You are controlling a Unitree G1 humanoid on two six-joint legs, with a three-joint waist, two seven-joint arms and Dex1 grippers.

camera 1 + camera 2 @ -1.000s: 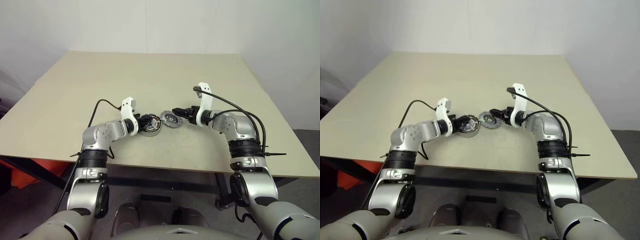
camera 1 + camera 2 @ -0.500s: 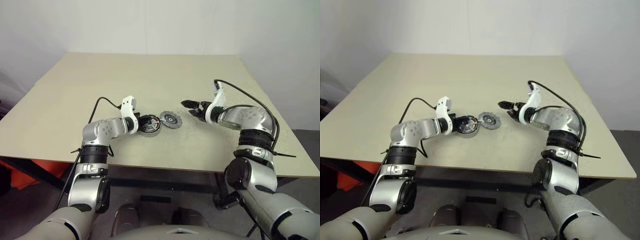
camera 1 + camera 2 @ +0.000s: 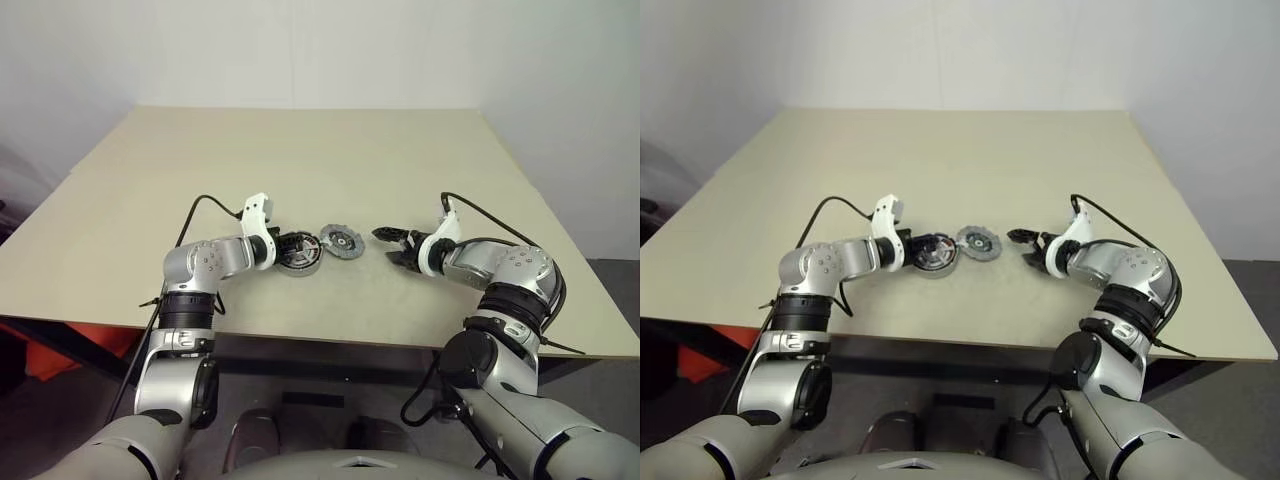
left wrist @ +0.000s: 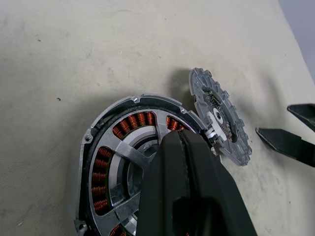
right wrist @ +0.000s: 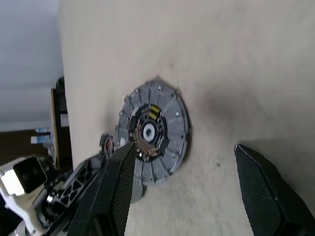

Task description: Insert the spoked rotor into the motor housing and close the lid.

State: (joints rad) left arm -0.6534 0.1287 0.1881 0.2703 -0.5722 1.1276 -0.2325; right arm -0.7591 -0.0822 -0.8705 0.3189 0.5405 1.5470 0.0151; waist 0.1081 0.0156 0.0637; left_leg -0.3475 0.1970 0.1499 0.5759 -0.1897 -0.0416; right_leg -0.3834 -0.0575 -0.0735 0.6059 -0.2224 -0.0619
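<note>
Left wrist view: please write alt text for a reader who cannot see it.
The left gripper, shut, rests over the motor housing, whose copper windings ring a silver spoked centre. The notched grey lid leans tilted against the housing's rim on the beige table, with the right gripper's fingers nearby.

Two arms are showing at lower left and lower right of the head views, built of rounded silver-grey shells joined by black ribbed bands. Each wrist is wearing a white bracket, with a black cable looping off it back toward the forearm. The left gripper (image 3: 287, 243) and right gripper (image 3: 388, 247) are each ending in two matt black fingers (image 5: 259, 189), wedge-shaped and finely textured. Larger silver shells with black joints are filling the bottom corners.
</note>
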